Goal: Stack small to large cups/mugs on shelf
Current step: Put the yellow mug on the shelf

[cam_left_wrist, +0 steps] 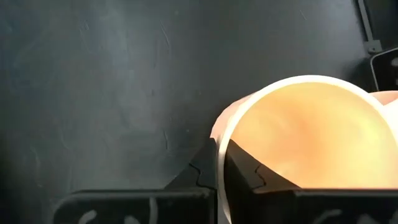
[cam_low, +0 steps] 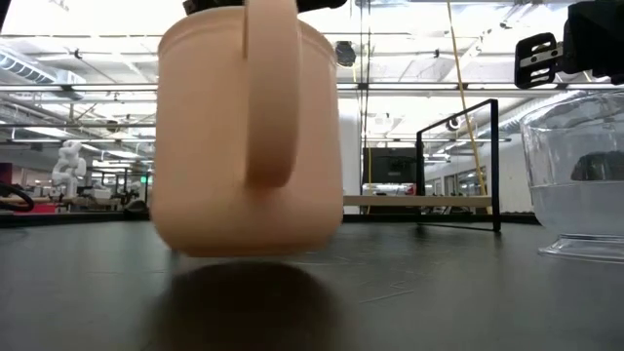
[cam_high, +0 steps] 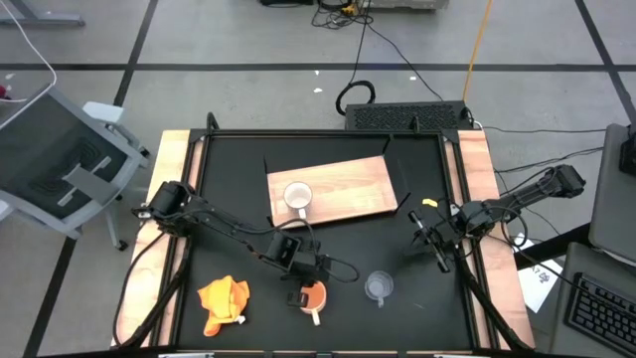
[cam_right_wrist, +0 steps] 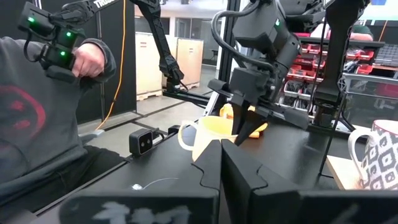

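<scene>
The yellow-orange cup [cam_high: 313,295] [cam_low: 249,136] is near the table's near edge, handle [cam_high: 316,316] toward that edge. My left gripper [cam_high: 306,278] [cam_left_wrist: 221,171] comes down on it and is shut on its rim. The clear glass cup [cam_high: 378,286] [cam_low: 580,185] stands on its base to the right of it. The white cup [cam_high: 298,196] [cam_right_wrist: 379,158] stands upright on the wooden shelf board [cam_high: 348,189], which is held above the black table by black frame stands. My right gripper [cam_high: 437,247] [cam_right_wrist: 221,152] is shut and hovers over the table's right side, touching nothing. My left gripper pinches the yellow-orange cup's rim wall [cam_left_wrist: 219,146], one finger inside the cup and one outside. The fingers come from above, slanting from the far left, on the side opposite the handle. The cup is upright; in the low view its base [cam_low: 249,252] looks just off the table.
An orange-yellow cloth [cam_high: 224,303] lies crumpled at the near left. A black frame stand [cam_low: 458,166] rises by the board's right end. A person [cam_right_wrist: 37,124] sits beyond the table edge in the right wrist view. Bare black tabletop [cam_high: 427,298] lies near right.
</scene>
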